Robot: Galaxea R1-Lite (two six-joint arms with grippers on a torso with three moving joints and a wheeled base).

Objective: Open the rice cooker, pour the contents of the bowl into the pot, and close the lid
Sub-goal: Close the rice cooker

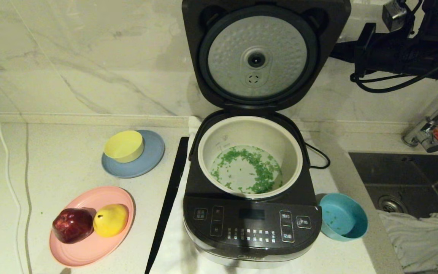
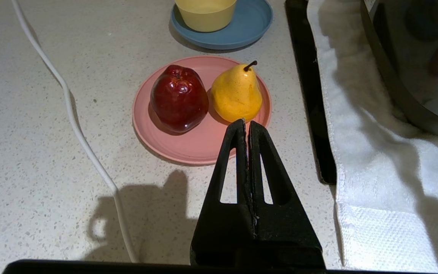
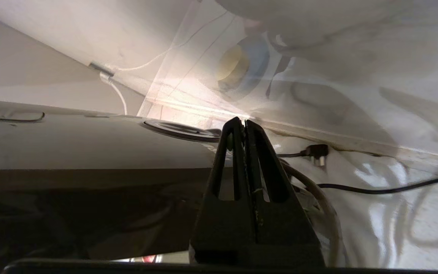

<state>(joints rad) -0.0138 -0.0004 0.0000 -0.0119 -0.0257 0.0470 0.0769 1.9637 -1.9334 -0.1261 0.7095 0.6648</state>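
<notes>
The right gripper (image 3: 245, 123), fingers pressed together and empty, sits behind the raised lid (image 1: 257, 57) at its far right. The contents (image 1: 255, 167) lie in the pot (image 1: 250, 131); the bowl (image 1: 342, 221) stands near right of the rice cooker (image 1: 251, 224). Risk: a glancing push slips off the lid's back, or the lid slams. The left gripper (image 2: 247, 123), also closed, hangs near the pink plate (image 2: 200, 146)
</notes>
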